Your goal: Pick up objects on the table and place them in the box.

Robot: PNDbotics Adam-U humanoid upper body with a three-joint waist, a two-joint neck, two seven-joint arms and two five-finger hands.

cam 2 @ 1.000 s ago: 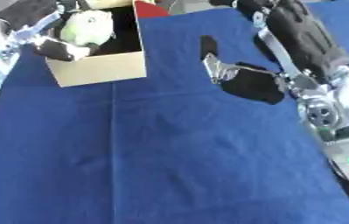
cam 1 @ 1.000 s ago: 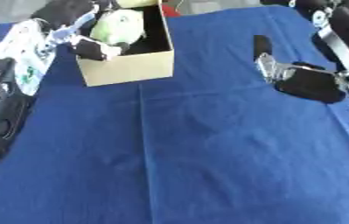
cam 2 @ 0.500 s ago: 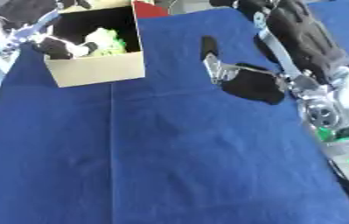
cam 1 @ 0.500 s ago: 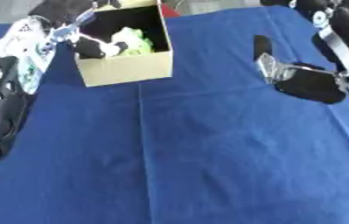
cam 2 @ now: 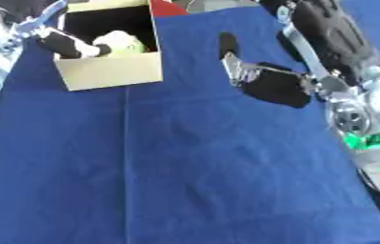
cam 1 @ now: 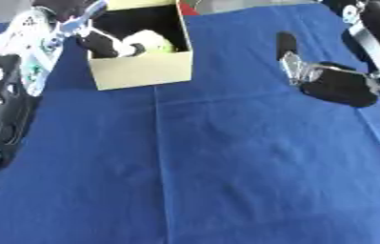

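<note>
The pale green-and-white object (cam 1: 151, 44) now lies down inside the box (cam 1: 143, 71), where a second ago it sat up at the rim in the left hand (cam 1: 101, 43); that hand reaches over the box's left wall, and I cannot tell whether its fingers have let go. The right hand (cam 1: 322, 78) hovers above the blue cloth (cam 1: 226, 167) with fingers relaxed, grasping nothing; no other objects show on the cloth, so the job looks near done.

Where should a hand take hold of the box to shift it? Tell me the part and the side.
Grip the box by its right wall, coming from above on the right. Its top is open, so fingers can hook over that bare rim; the left hand already reaches in over the left side onto the pale green thing inside. The right hand is the nearer free one.
</note>
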